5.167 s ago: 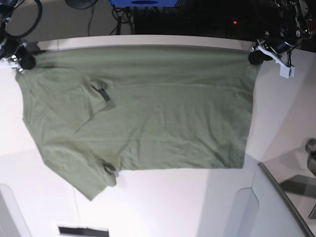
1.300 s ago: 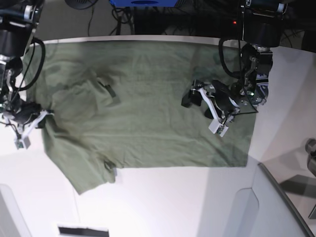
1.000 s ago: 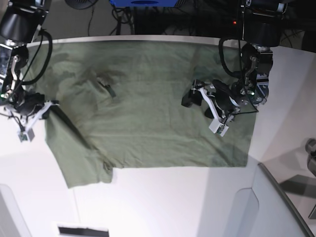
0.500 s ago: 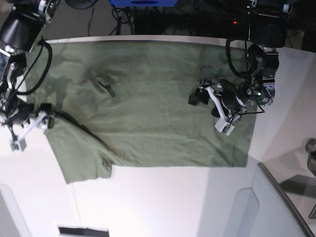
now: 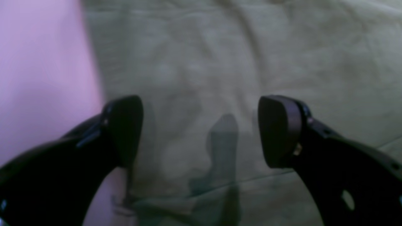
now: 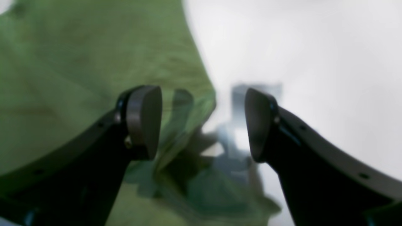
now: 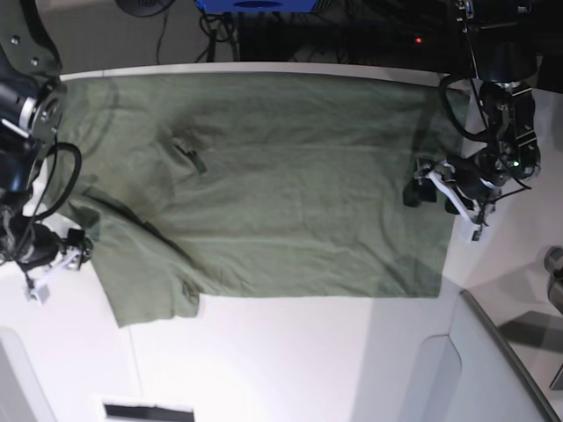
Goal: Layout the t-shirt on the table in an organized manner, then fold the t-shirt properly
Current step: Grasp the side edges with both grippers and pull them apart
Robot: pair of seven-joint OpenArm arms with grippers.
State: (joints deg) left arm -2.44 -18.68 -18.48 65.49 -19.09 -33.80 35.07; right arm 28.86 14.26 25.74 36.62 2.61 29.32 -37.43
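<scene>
The olive-green t-shirt lies spread flat over the white table, reaching the far edge, with one sleeve pointing to the near left. My left gripper hovers over the shirt's right edge, open and holding nothing. In the left wrist view the left gripper spans cloth, with bare table to its left. My right gripper sits at the shirt's left edge, open. In the right wrist view the right gripper straddles the shirt's edge, with white table to its right.
A grey-white raised panel with a dark rim stands at the near right, and another panel at the near left. A black strip lies at the front edge. Cables and a blue object sit beyond the table's far edge.
My right gripper opened, let go of the shirt's left side and drew back down-left off the cloth. The left arm slid right, from mid-shirt to the right edge. The sleeve stayed as it was.
</scene>
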